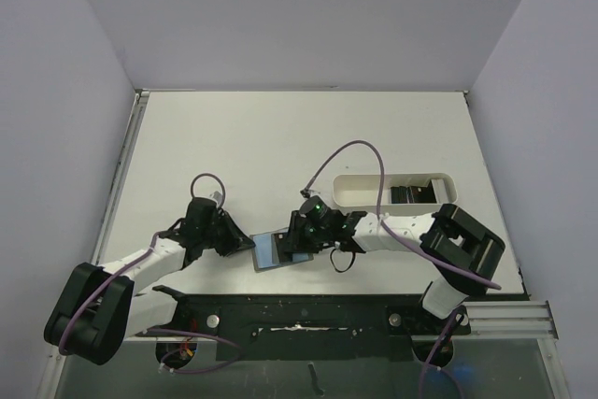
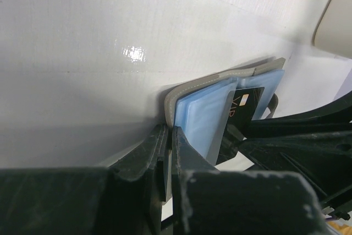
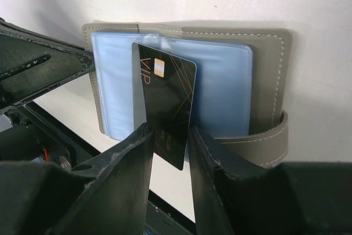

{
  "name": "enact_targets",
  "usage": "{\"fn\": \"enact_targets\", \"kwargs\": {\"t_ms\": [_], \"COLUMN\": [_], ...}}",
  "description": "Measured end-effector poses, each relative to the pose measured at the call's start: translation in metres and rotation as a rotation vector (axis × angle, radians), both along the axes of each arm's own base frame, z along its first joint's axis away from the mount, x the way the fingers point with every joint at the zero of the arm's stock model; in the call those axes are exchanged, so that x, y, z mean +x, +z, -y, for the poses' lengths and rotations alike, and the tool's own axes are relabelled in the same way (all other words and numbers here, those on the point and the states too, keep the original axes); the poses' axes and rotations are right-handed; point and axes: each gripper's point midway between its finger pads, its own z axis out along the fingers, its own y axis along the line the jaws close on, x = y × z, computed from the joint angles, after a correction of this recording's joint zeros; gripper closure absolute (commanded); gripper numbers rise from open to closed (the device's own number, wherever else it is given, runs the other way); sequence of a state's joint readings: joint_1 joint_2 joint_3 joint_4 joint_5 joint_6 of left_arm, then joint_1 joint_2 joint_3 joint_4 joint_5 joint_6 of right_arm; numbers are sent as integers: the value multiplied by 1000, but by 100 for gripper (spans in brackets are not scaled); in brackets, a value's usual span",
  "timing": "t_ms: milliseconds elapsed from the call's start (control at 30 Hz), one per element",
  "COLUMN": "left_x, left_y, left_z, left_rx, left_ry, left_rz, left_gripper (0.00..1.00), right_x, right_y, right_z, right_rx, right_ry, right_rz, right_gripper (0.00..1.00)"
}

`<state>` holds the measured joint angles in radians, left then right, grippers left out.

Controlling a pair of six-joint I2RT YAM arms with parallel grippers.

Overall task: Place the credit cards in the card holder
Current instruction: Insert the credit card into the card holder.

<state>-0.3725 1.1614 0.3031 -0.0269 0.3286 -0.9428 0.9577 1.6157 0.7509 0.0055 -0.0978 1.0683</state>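
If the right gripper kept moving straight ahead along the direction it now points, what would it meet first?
Most likely the card holder. The right gripper is partly open around a black credit card whose far edge already lies over the open holder's light blue lining, so that edge would meet the lining first. Whether it already touches is unclear.

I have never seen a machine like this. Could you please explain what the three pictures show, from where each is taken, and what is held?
These are two robot arms on a white table. One picture is taken from above; the other two come from a camera on each wrist. The left gripper is shut on the edge of the open card holder, a grey wallet with blue pockets, pinning it in place. The right gripper is partly open around a black credit card marked VIP, at the blue pockets. Farther back, a white tray holds more dark cards.
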Motion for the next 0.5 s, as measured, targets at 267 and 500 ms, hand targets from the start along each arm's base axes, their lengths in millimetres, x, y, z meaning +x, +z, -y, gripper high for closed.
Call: {"fn": "enact_targets", "kwargs": {"t_ms": [267,500], "left_x": [-1,0], "left_y": [0,0], "left_z": [0,0], "left_rx": [-1,-2], "left_ry": [0,-1], "left_rz": [3,5], "left_gripper": [100,100], "right_x": [4,6], "right_y": [3,2], "right_z": [-10,-15], "right_rx": [-64,-108], "right_ry": [67,132], "right_rz": [46,79], "right_gripper": [62,62]}}
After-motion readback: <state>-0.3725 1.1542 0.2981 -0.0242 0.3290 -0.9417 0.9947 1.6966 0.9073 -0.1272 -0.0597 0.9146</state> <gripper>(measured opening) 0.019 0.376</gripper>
